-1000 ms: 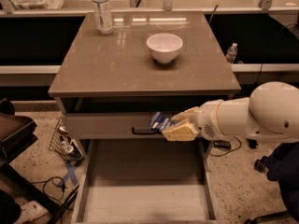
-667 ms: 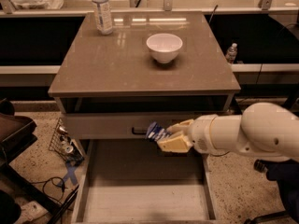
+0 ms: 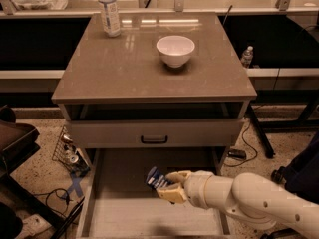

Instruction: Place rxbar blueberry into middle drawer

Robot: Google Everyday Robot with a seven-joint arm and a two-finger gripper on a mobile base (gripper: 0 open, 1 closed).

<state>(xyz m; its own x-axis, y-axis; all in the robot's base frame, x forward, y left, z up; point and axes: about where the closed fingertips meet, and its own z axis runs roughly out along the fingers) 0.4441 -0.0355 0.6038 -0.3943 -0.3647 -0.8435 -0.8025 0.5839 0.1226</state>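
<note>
The rxbar blueberry, a small dark blue wrapper with white lettering, is pinched in my gripper. The gripper's tan fingers are shut on the bar's right end. It hangs over the middle drawer, the wide shallow tray pulled out below the cabinet, above the middle of its flat floor. The bar is tilted and held off the floor. My white arm reaches in from the lower right.
Above the tray is a shut drawer with a dark bar handle. On the cabinet top stand a white bowl and a water bottle. A wire basket and cables lie on the floor at left.
My gripper has carried the bar down and a little left, from in front of the handled drawer to over the open tray.
</note>
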